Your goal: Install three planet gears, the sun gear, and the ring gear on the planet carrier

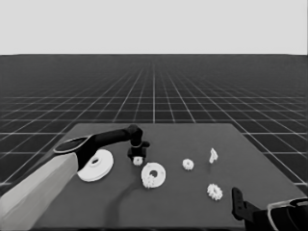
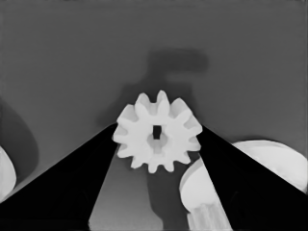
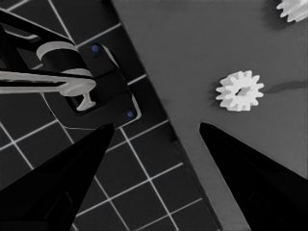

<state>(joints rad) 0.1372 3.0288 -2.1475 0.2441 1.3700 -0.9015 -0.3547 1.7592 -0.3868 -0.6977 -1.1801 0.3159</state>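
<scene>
At the near right corner of the dark surface (image 1: 159, 211) the right pincer (image 1: 237, 204) waits, its two fingers spread wide with nothing between them in the right wrist view; just beyond it, near the right edge, lies one toothed gear (image 1: 214, 191); a little farther and toward the middle lies a second gear (image 1: 188, 164), and to its right stands the thin white piece (image 1: 213, 155), apart from both; left of these, near the middle of the surface, sits the smaller round part (image 1: 154, 174), with a toothed gear (image 1: 150, 181) resting on its near edge, by its wide hole; at the left, the larger round part (image 1: 96, 166) lies tilted, partly behind the left arm (image 1: 53, 178), whose pale grey section fills the near left corner; that arm reaches in over the surface to a spot just beyond and left of the smaller round part, where the left pincer (image 1: 138, 161) points downward; its fingers press against opposite sides of a small white gear (image 2: 157, 132), pinching it by its teeth, as the left wrist view shows plainly; whether this gear touches the surface or hangs just above it cannot be told.
</scene>
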